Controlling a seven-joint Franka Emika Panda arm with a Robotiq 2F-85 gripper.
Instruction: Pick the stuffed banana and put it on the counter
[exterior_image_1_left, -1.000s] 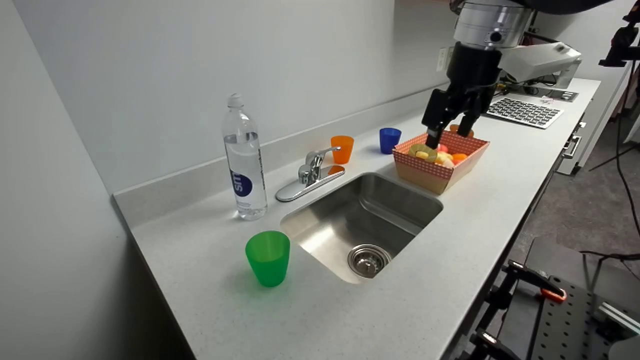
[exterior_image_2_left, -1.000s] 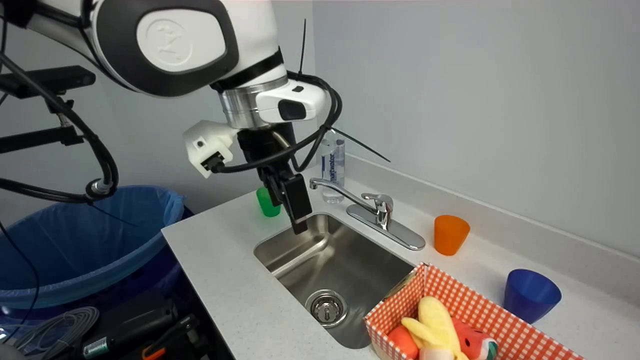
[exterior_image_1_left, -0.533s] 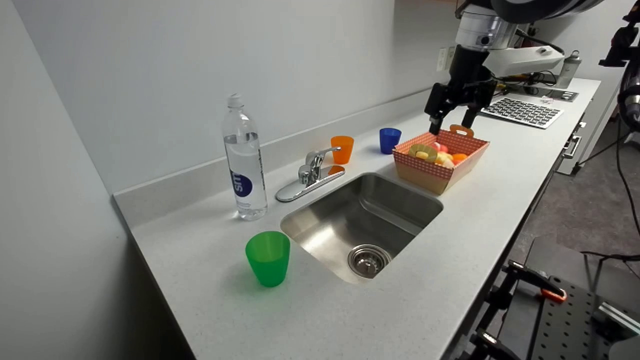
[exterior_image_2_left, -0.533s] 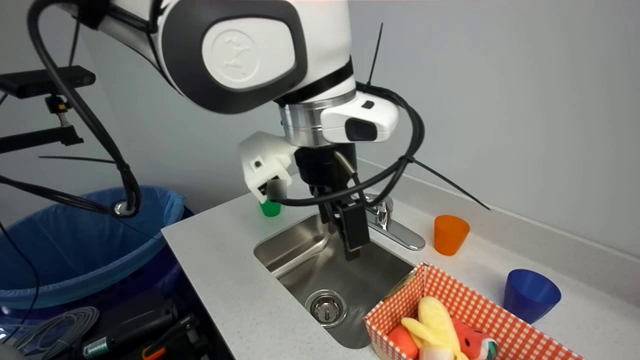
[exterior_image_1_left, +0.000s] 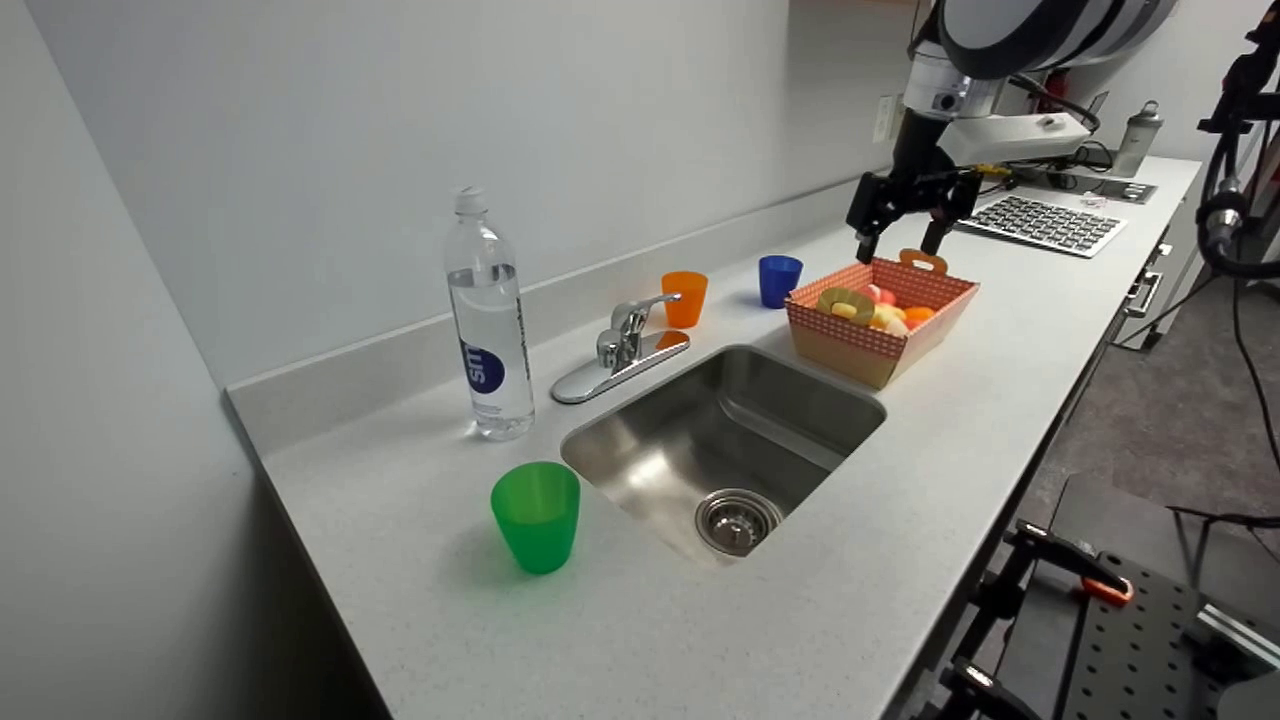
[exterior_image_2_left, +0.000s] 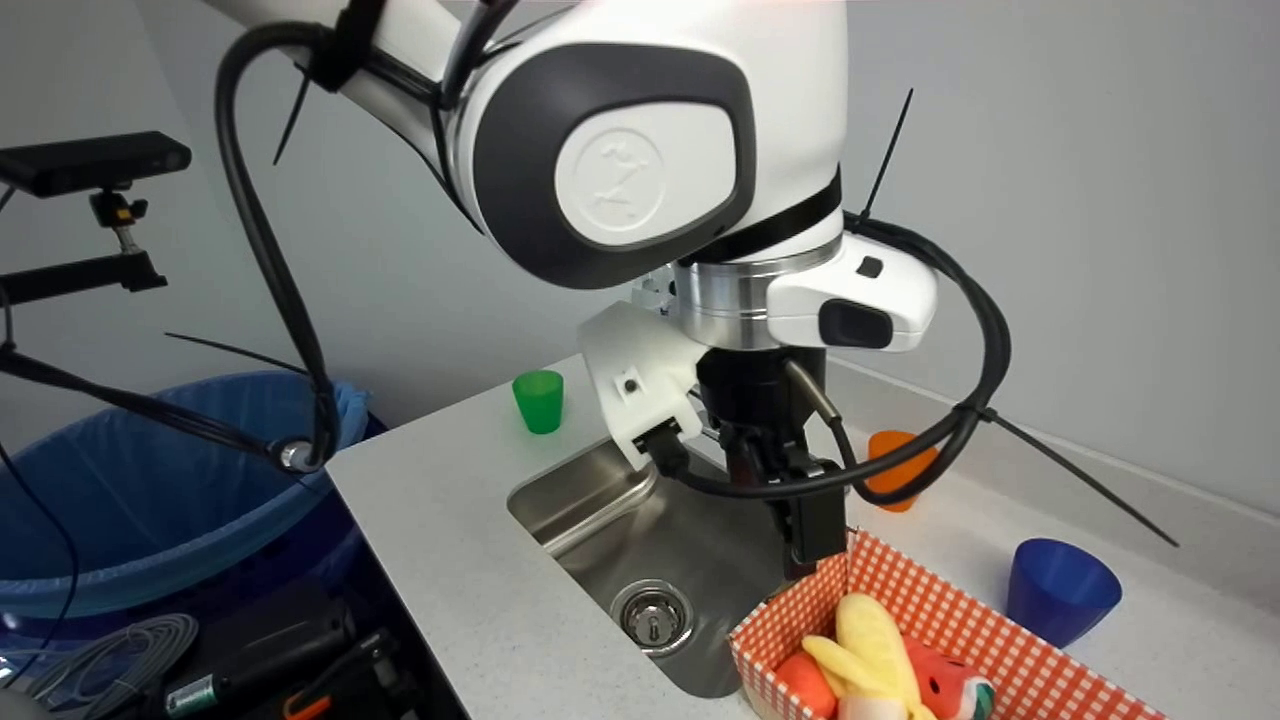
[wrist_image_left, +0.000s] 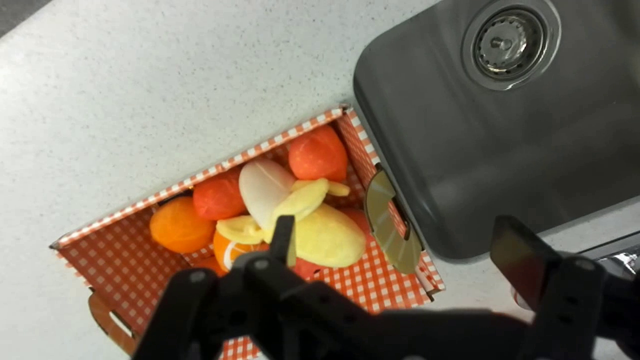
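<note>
The yellow stuffed banana (wrist_image_left: 330, 235) with a pale peeled tip lies among other soft toys in the basket. It also shows in both exterior views (exterior_image_2_left: 868, 640) (exterior_image_1_left: 885, 316). My gripper (wrist_image_left: 396, 235) is open and empty, with its fingers wide apart. In an exterior view the gripper (exterior_image_1_left: 899, 243) hangs above the basket; in an exterior view the gripper (exterior_image_2_left: 808, 535) shows by the basket's sink-side end. In the wrist view a fingertip overlaps the banana, and the other is over the sink side. The pale grey-white counter (exterior_image_1_left: 760, 620) carries the basket.
The red-checked basket (exterior_image_1_left: 840, 345) holds several toys and has an upright handle flap (wrist_image_left: 387, 225). The sink (wrist_image_left: 490, 150) adjoins its end. A faucet (exterior_image_1_left: 625, 340), orange cup (exterior_image_1_left: 685, 300), blue cup (exterior_image_1_left: 779, 281), green cup (exterior_image_1_left: 537, 518) and water bottle (exterior_image_1_left: 490, 330) stand around the sink.
My open gripper has moved from over the far part of the sink toward the basket, rightward and downward in an exterior view. The banana and basket have not moved.
</note>
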